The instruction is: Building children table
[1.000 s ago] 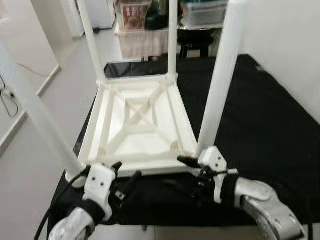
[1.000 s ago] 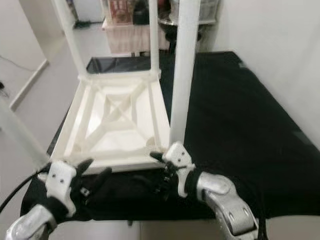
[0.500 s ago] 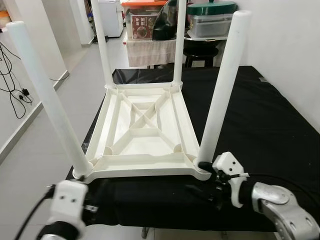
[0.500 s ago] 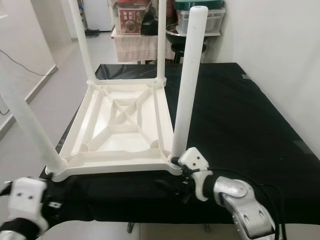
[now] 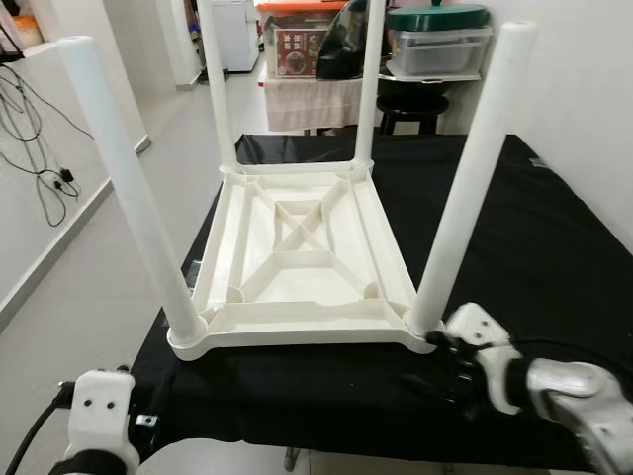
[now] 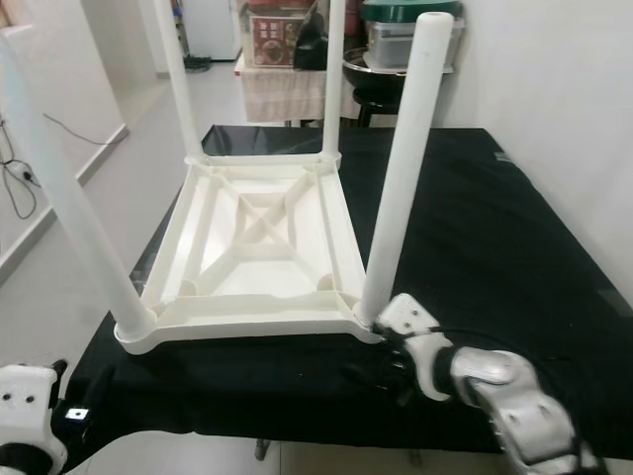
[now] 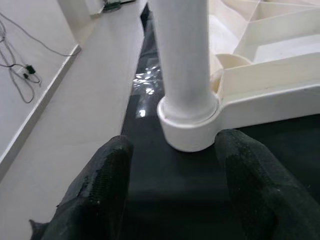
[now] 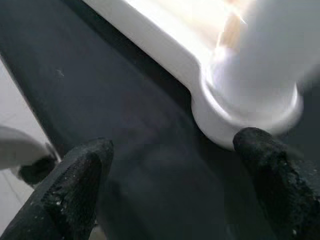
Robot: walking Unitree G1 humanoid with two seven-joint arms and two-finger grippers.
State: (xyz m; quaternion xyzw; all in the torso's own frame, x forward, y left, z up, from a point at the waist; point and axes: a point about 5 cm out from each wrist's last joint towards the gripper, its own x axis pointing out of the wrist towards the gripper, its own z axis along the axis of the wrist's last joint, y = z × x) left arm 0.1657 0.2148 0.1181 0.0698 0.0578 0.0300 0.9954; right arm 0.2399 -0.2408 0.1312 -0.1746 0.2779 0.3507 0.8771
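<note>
The white plastic children's table (image 5: 302, 259) lies upside down on the black-covered counter (image 5: 524, 237), its four round legs standing straight up and its ribbed underside facing the ceiling. From the head views, the near right leg (image 5: 473, 178) rises just above the right gripper (image 5: 447, 368), which sits low at the table's near right corner. The left gripper (image 7: 172, 165) is down at the counter's near left edge, below the near left leg (image 5: 129, 193).

The wrist views bring out what the head views cannot. The left wrist view looks straight at the socket (image 7: 192, 117) where the near left leg seats into the table's corner, with both black fingers (image 7: 107, 185) spread wide on either side of it and holding nothing. The right wrist view shows the other near corner socket (image 8: 250, 107), blurred and bright, with those fingers (image 8: 75, 185) likewise spread wide and empty; one fingertip is just beside the socket, though contact cannot be judged.

Beyond the counter the head views show a cloth-draped shelf (image 5: 307, 99) with boxes and a lidded green pot (image 5: 438, 18), and cables (image 5: 35, 129) hang on the wall at the left.
</note>
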